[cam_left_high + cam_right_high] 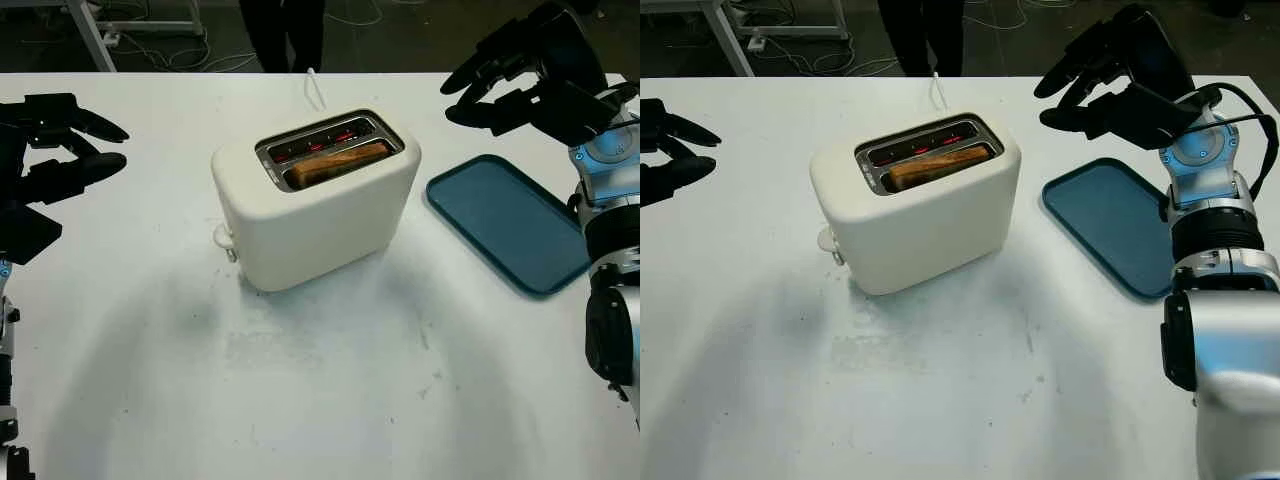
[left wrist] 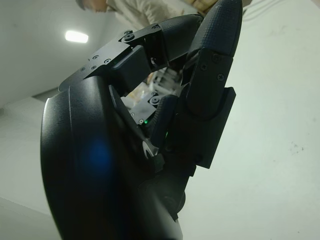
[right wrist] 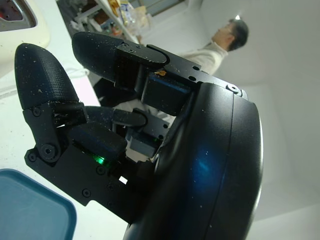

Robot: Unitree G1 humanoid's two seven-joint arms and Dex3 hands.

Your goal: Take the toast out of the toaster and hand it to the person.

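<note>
- The toaster point(image 1: 315, 200) stands mid-table point(image 1: 320, 400); the toast point(image 1: 340, 162) sits in its nearer slot, well apart from both hands.
- The toast's long axis follows the slot, running from near left to far right; its lower part is hidden inside.
- The left hand point(image 1: 50, 165) hovers open at the left edge, holding nothing.
- The right hand point(image 1: 1110, 85) hangs open, holding nothing, above the far end of the tray point(image 1: 515, 225).
- A person point(image 1: 285, 30) stands beyond the table, cut off by the frame.

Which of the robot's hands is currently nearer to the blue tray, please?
Right. The right hand hovers open just beyond the blue tray; the left hand is open well to the left of the toaster.
</note>
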